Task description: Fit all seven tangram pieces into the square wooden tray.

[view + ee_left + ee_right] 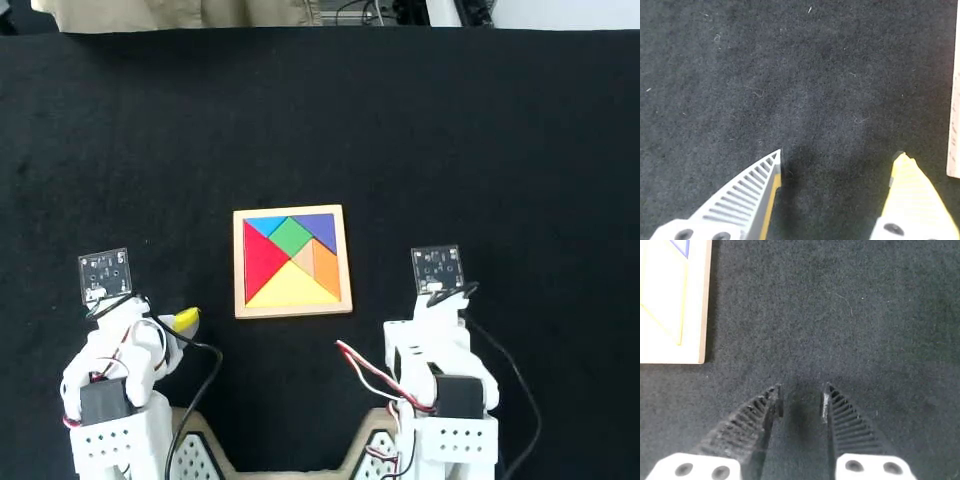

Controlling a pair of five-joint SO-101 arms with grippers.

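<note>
- The left pincer (839, 156), with one white ribbed finger and one yellow one, is spread wide and holds nothing, low over bare cloth.
- The right pincer (801, 390), with two black ribbed fingers, is at a narrow gap and is likewise empty.
- Each pincer sits on its own side of the tray and apart from it. This reads as a resting pose, most likely because the tray looks full.
- The black felt-covered worktop (450, 130) carries the square pale wooden tray (292, 312) midway between the two arms and a little ahead of them.
- Seven pieces lie flat inside the rim, edge to edge:
  - large red triangle (262, 262)
  - large yellow triangle (292, 288)
  - green square (292, 236)
  - small blue triangle (262, 225)
  - violet-blue triangle (322, 228)
  - orange parallelogram (326, 268)
  - small tan triangle (302, 260)
- They appear to fill the square without gaps, so the task seems complete.
- No legible writing or label can be made out on the tray or the pieces, which are plain blocks of colour.
</note>
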